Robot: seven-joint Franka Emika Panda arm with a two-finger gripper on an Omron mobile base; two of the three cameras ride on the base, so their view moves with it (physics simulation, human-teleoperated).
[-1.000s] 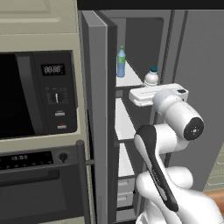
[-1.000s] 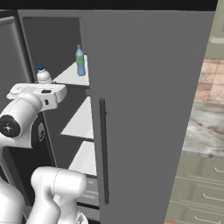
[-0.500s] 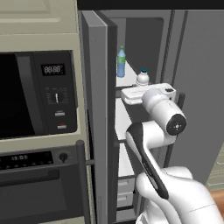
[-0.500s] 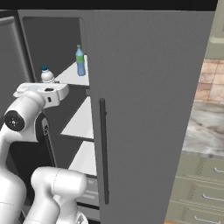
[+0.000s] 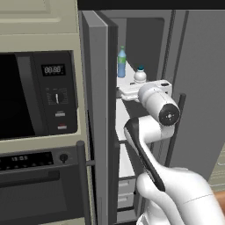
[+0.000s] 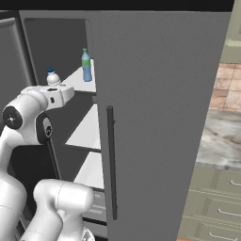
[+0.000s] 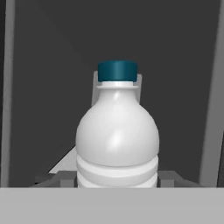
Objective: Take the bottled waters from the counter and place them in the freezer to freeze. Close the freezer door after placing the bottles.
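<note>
In the left base view the freezer door (image 5: 99, 118) stood open beside the black oven (image 5: 35, 132); the white arm reached into the freezer (image 5: 145, 44), where the blue-tinted bottle (image 5: 121, 62) stood upright on the top shelf (image 5: 127, 72) and the whitish bottle (image 5: 140, 74) rose just above the hand. In the right base view the whitish bottle (image 6: 52, 77) sat at the hand's end, near the shelf's front edge; the blue-tinted bottle (image 6: 86, 65) stood farther back; the counter (image 6: 221, 136) lay to the right. In the hand view the gripper (image 7: 117, 178) was clamped on the whitish bottle (image 7: 117, 135), fingers (image 7: 65, 178) against its ribbed sides.
</note>
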